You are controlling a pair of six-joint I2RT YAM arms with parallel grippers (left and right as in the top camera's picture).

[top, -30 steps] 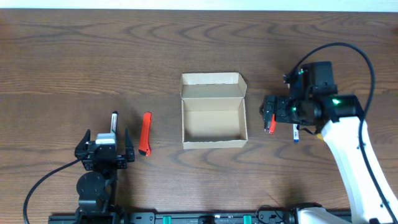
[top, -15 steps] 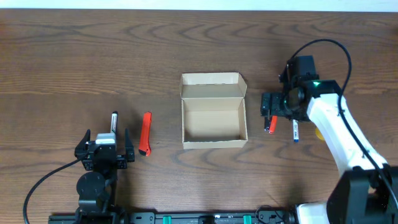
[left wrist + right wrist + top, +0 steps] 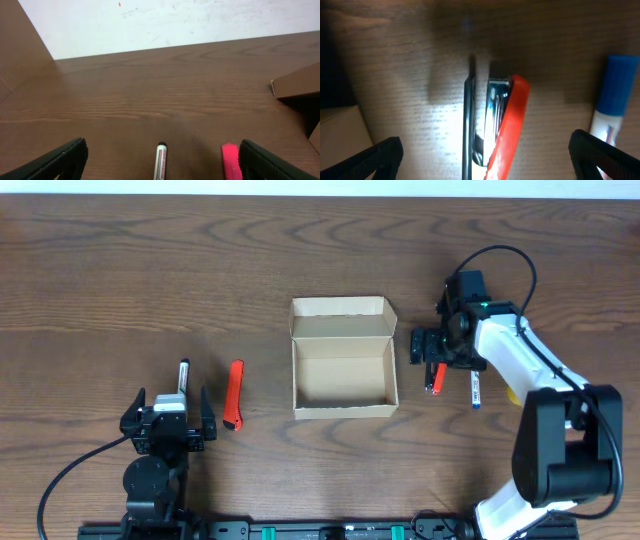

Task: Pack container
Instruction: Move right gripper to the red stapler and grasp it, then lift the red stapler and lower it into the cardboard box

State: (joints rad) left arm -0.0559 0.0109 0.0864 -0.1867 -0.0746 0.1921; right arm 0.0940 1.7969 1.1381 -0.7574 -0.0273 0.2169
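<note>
Right hand (image 3: 485, 144) points straight down, fingers spread wide astride the red pen (image 3: 512, 112), gripping nothing.

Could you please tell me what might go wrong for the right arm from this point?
1. The open right gripper straddles the red pen, but the black item lies just beside it, so a closing finger could catch or knock it.
2. The cardboard box stands close on the other side, so the other finger might nudge its wall.
3. The red pen lies slightly slanted between the fingers and could twist when pinched.
</note>
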